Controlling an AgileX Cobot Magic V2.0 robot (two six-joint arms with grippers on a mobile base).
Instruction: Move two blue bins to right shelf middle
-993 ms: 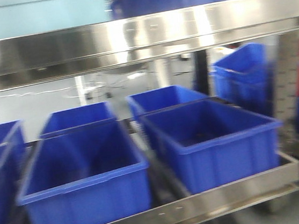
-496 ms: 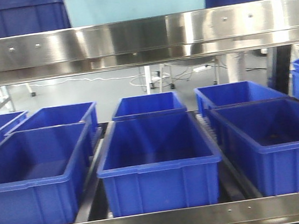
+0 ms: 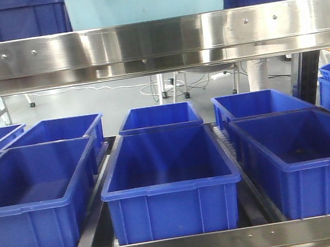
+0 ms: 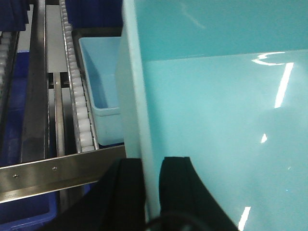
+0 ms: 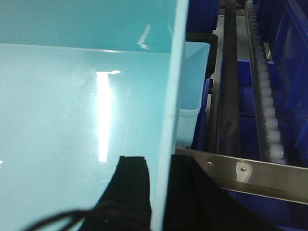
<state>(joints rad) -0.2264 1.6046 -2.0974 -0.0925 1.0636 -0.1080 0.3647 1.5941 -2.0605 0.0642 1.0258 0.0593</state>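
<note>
A: Left wrist view: shows the left gripper (image 4: pixel 151 163) pinched onto the left wall of the near pale bin (image 4: pixel 216 120), one finger inside, one outside.

B: Same on the right wrist view: right gripper (image 5: pixel 159 161) clamped across the opposite wall. Held between both arms, by the look of it.

A: It's at the steel front rail (image 4: pixel 53 169) of the shelf (image 3: pixel 155 41), near the other pale bin (image 4: pixel 103 86) sitting deeper on the white roller track (image 4: pixel 79 110). Hard to tell whether resting on the rail or clear of it.

B: From the front view, up on the level above the dark blue bins (image 3: pixel 168 177). Probably the picking step.

A: Next: keep both grips, lift the near bin and draw it out off the shelf.
</note>
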